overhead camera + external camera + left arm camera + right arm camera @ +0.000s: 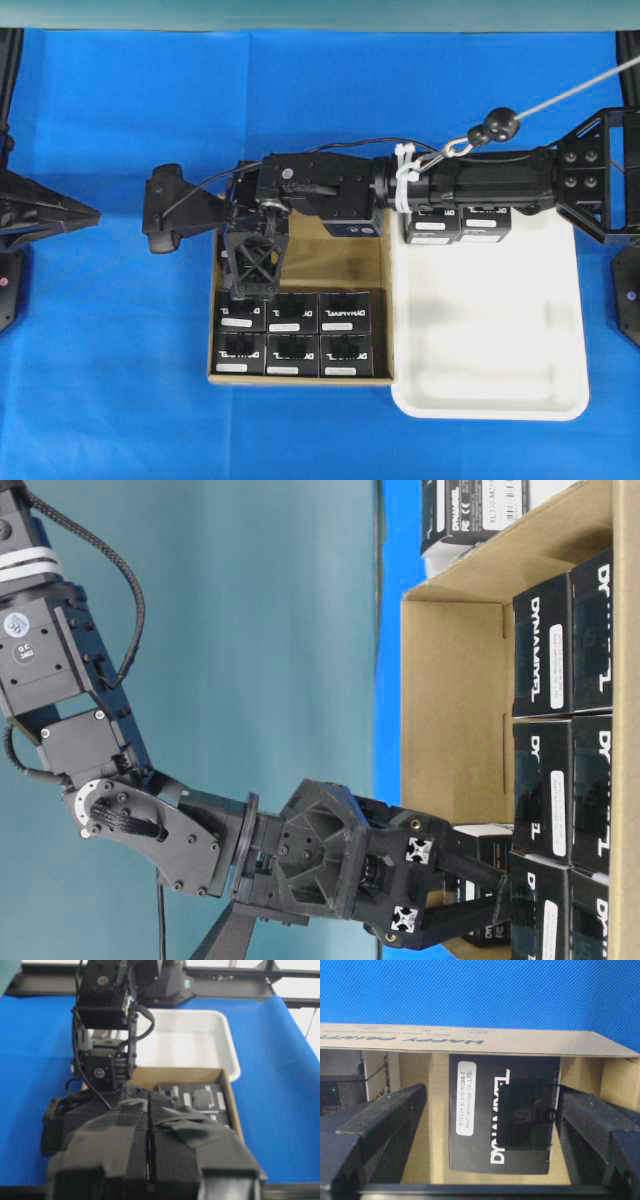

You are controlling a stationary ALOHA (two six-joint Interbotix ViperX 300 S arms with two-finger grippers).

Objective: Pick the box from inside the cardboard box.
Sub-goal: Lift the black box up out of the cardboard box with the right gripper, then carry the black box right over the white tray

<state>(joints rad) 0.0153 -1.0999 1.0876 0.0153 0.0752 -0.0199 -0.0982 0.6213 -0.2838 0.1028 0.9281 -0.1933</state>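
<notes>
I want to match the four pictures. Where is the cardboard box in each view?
Overhead: cardboard box at lower centre, left of the white tray.
Table-level: right half, seen sideways, its wall.
Left wrist: centre right, below the tray, its rim.
Right wrist: its wall crosses the middle.
Shared landmark: the black boxes inside it.

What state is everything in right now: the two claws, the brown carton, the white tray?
Right gripper: open, jaws either side of a black box, not closed on it.
Left gripper: shut, holding nothing.
Cardboard box: open-topped, partly filled with black boxes.
White tray: two black boxes at its far end.
</notes>
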